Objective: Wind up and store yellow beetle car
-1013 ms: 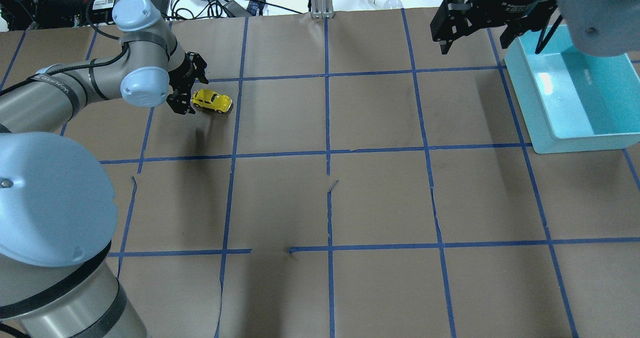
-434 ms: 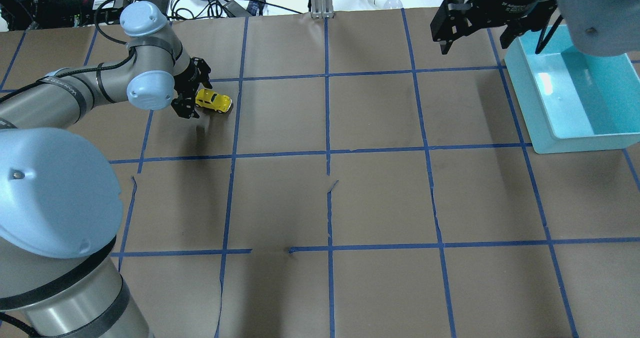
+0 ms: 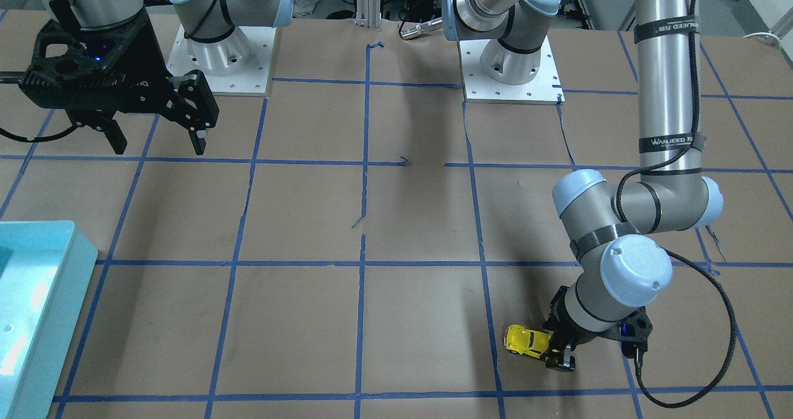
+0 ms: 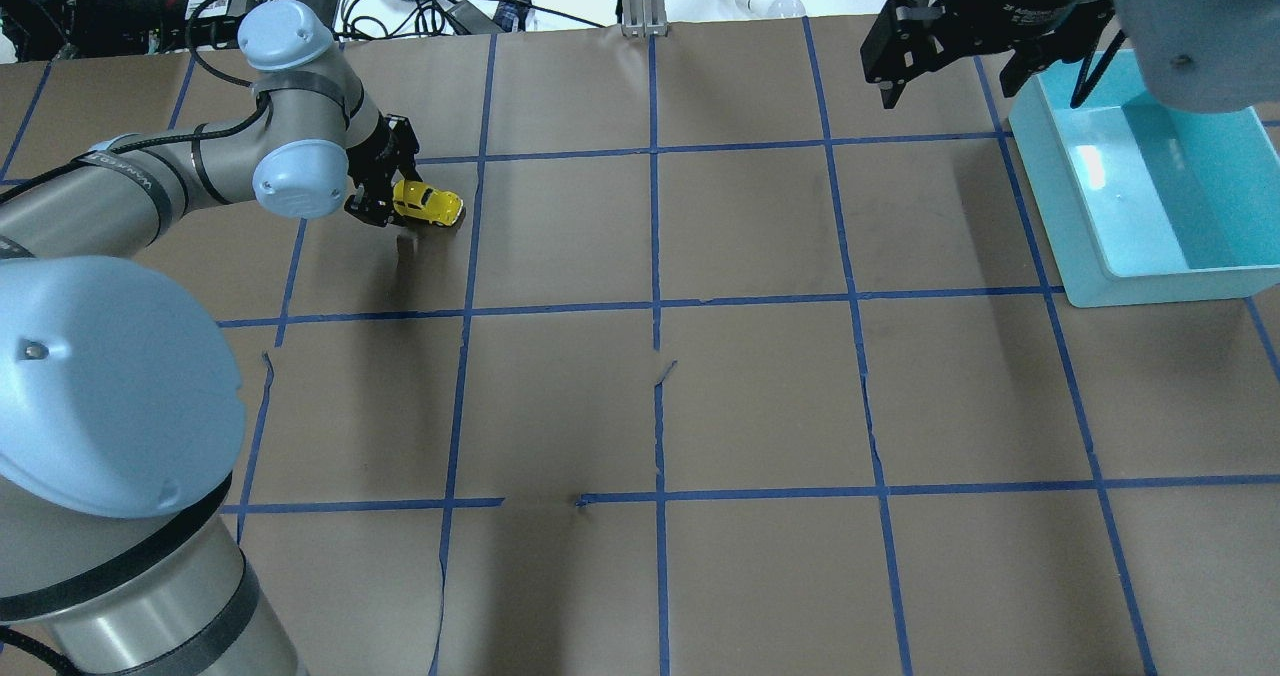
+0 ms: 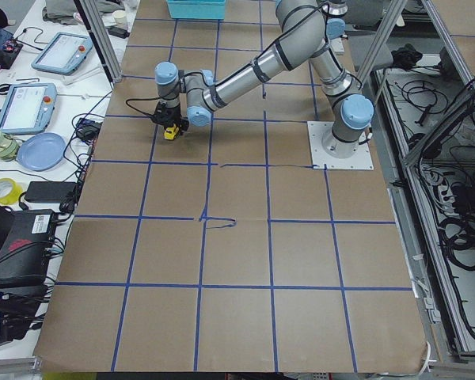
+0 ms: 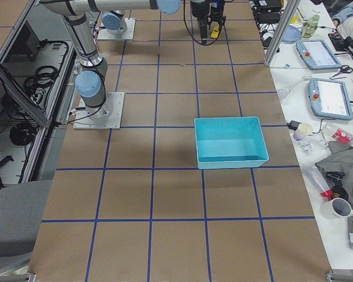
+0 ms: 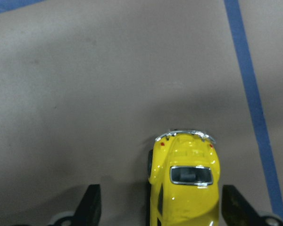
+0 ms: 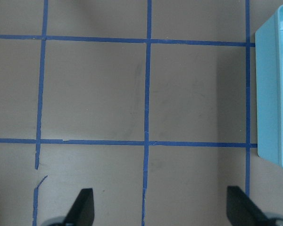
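My left tool [image 7: 161, 209], closing, is around one end of the yellow beetle car [image 7: 185, 181].
The car stands far left on the tabletop [image 4: 760, 386]; its long axis runs straight between my fingers [image 7: 90, 205].

Brown surface [image 4: 760, 396], blue tape grid. Car [image 4: 430, 203] sits on it inside left pincer [image 4: 392, 196]; teal bin [image 4: 1045, 206] near right pincer [image 4: 948, 91].
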